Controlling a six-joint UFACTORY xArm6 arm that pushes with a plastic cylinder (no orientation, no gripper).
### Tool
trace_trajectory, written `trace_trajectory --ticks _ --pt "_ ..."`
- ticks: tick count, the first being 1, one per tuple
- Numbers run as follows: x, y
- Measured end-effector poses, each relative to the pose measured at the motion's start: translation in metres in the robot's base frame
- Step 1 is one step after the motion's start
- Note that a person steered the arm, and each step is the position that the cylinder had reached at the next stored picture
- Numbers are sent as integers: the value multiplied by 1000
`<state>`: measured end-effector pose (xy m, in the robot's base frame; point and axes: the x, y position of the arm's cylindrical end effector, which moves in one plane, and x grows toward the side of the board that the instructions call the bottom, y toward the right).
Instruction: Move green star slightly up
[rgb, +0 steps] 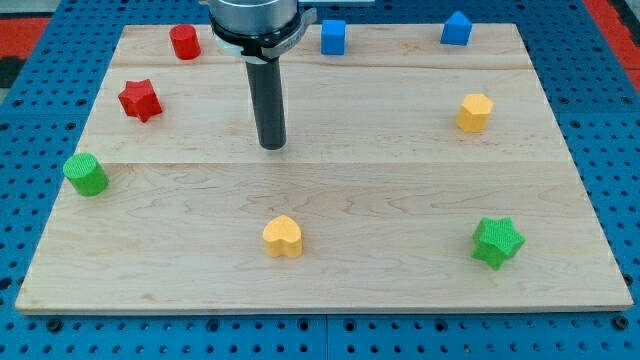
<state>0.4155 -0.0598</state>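
A pale wooden board (330, 180) is lying on a blue dotted surface (40, 120), showing a red cylinder (184, 42) and red star (140, 100), two blue blocks (333, 36), (456, 29), a green cylinder (86, 174) and green star (497, 242), a yellow hexagon (475, 112) and yellow heart (283, 237), with my tip (271, 146) appearing dark.

Eight blocks sit on the wooden board (330, 180), two of each colour. Red: a cylinder (184, 42) and a star (140, 100). Blue: a cube (333, 36) and a house-like block (456, 29). Yellow: a hexagon (475, 112) and a heart (283, 237). Green: a cylinder (86, 174) and a star (497, 242).
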Motion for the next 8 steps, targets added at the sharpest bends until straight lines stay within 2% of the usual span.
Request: trace_trajectory --ticks 1,2,3,4,5,6,7,8 --pt "37 -21" --pt "51 -22" --pt "23 4" --pt "10 113" --pt "23 219" --pt "57 294" --pt "118 314" --pt "167 255"
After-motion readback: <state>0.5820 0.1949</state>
